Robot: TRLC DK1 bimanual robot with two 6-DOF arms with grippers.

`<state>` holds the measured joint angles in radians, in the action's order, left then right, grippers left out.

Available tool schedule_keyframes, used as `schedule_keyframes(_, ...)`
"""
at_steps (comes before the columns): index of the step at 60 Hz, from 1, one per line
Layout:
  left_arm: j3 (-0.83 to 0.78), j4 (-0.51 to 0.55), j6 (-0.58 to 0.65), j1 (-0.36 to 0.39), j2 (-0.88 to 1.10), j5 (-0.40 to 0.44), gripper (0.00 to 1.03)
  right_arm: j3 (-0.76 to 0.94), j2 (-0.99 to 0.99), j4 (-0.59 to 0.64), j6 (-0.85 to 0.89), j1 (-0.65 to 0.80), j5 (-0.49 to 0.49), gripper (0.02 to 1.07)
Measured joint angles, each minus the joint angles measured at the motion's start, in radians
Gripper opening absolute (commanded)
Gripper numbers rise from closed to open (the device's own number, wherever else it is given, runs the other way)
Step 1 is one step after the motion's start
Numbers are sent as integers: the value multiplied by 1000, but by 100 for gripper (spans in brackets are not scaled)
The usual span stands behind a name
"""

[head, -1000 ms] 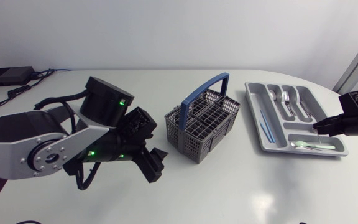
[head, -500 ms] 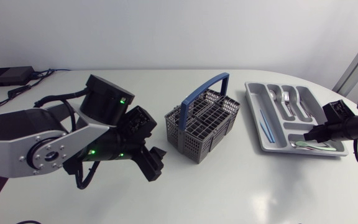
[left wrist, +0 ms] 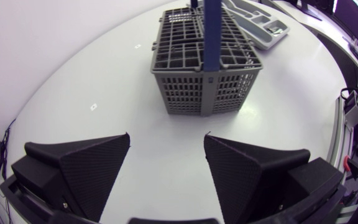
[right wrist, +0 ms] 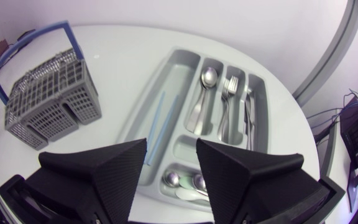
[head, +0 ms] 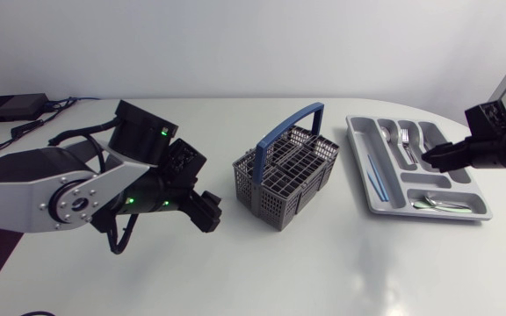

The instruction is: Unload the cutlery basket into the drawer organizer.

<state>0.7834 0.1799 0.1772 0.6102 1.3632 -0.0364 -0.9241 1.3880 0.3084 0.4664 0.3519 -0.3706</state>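
The grey cutlery basket (head: pixel 286 178) with a blue handle stands mid-table; no cutlery shows above its grid. To its right lies the grey drawer organizer (head: pixel 359 167), holding spoons (right wrist: pixel 205 78), forks (right wrist: pixel 230 84), knives (right wrist: pixel 250 112), two thin blue sticks (right wrist: pixel 157 118) and small spoons (right wrist: pixel 185 182) in the front compartment. My right gripper (head: pixel 429 156) hovers over the organizer's right side, open and empty (right wrist: pixel 171 146). My left gripper (head: pixel 207 213) sits left of the basket, open and empty (left wrist: pixel 166 140), with the basket (left wrist: pixel 204 68) straight ahead of it.
A black box with cables (head: pixel 11 107) lies at the table's far left corner. The table's curved back-right edge runs near the organizer's right end. Bare white tabletop lies in front of the basket and between basket and organizer.
My right gripper has opened and moved from the organizer's front compartment toward its back, leaving a pale spoon there. My left gripper has drawn back slightly to the left.
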Motion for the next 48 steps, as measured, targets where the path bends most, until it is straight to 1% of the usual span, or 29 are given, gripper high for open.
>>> schedule_keyframes(8,11,-31,-28,-17,58,-29,98,-47,3,-7,-73,-117,-26,65)
schedule_keyframes(12,24,-45,-46,-26,84,-35,98,-83,46,-24,-115,-173,-30,65)
schedule_keyframes(19,66,-55,-65,-41,130,-52,98,-174,169,-43,-174,-229,-53,65)
schedule_keyframes(26,99,-76,-74,-48,175,-75,98,-261,299,-58,-218,-267,-55,65)
schedule_keyframes(35,141,-89,-77,-57,239,-78,98,-364,454,-59,-241,-299,-44,65)
schedule_keyframes(42,167,-101,-81,-67,281,-82,98,-400,519,-59,-248,-327,-24,65)
schedule_keyframes(48,187,-105,-81,-77,306,-82,98,-399,524,-58,-247,-354,-18,65)
